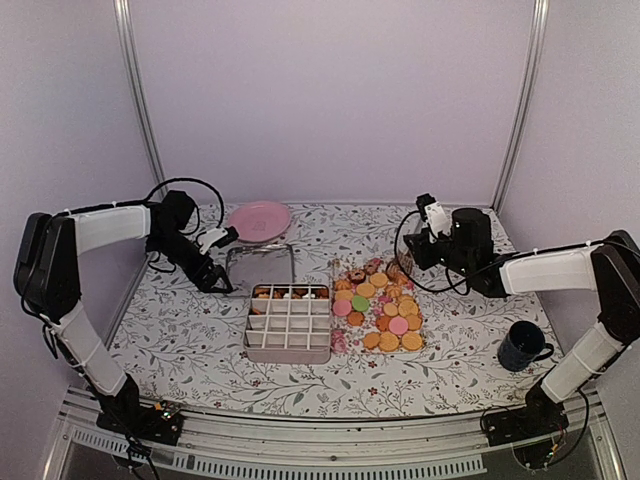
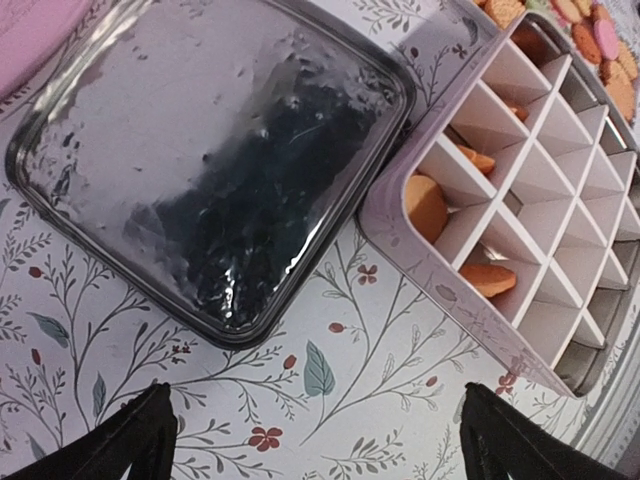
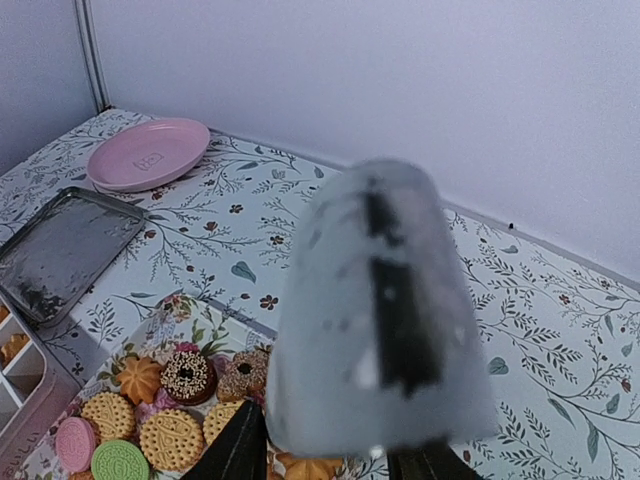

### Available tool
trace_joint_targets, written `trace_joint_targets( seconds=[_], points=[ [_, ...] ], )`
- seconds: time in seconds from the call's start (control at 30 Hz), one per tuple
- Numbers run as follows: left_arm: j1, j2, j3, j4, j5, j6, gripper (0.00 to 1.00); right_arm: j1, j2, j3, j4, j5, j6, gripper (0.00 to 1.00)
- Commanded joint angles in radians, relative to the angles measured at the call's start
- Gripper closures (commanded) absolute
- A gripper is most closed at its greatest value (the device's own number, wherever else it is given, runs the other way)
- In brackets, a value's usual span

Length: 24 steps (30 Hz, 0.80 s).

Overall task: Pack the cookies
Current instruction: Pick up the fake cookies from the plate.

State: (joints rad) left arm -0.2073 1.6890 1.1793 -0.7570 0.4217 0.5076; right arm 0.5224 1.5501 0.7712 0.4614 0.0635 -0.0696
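Cookies: most heaped just right of the box; a few in the box's far row.
Left gripper: spread wide, holding nothing, low over the cloth off the box's far-left corner, beside the metal lid.
Right gripper: half closed round a pale blurred object, raised right of the box, past the heap. Object's identity unclear.

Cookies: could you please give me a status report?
Left gripper open, empty. Right gripper half closed on blurred pale object. Cookies mostly unpacked, few in divided box.
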Motion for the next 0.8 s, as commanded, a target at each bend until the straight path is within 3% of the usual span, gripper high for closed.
trace_joint_targets(
  seconds=[0.0, 0.17, 0.43, 0.77],
  points=[
    [-0.014, -0.002, 0.029, -0.005, 0.026, -0.006, 0.01, -0.003, -0.028, -0.009, -0.025, 0.013, -0.022, 0.58],
    [-0.015, -0.011, 0.027, 0.001, 0.03, -0.009, 0.01, -0.002, -0.028, -0.006, -0.031, -0.005, -0.026, 0.57],
    [-0.014, -0.011, 0.029, 0.001, 0.03, -0.005, 0.01, 0.009, -0.057, -0.003, -0.057, -0.019, -0.008, 0.72],
    [-0.011, 0.008, 0.003, 0.02, 0.039, 0.017, 0.01, 0.075, -0.126, 0.129, -0.134, -0.016, -0.043, 0.76]
  ],
)
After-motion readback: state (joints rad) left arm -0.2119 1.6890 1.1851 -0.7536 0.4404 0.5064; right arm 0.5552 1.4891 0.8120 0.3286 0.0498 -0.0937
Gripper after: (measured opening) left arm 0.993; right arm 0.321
